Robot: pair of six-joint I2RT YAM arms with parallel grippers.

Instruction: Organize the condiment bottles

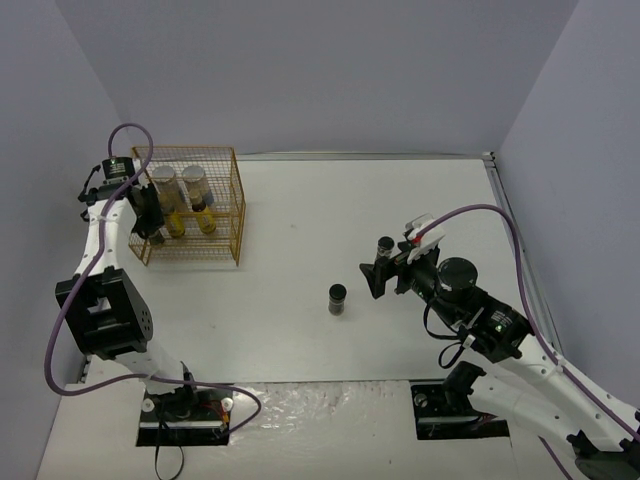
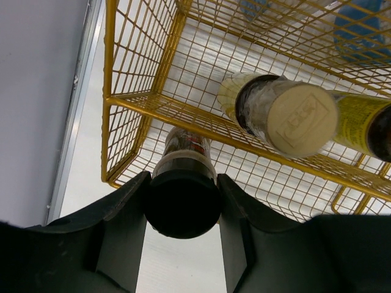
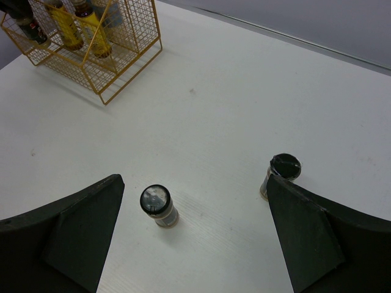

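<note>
Two dark jars (image 3: 158, 206) (image 3: 282, 174) are waiting outside.
My left gripper (image 2: 183, 183) is clamping a third jar (image 2: 183, 210) for the wire rack (image 2: 160, 108); my right gripper (image 3: 194, 183) is gaping, empty.

Soft, even light from above keeps my table (image 1: 300, 200) bright; the dark jars (image 3: 157, 206) cast only faint smudges. The overhead frame's lower centre glints. My left wrist view blurs at upper right and falls dark along the bottom.
</note>
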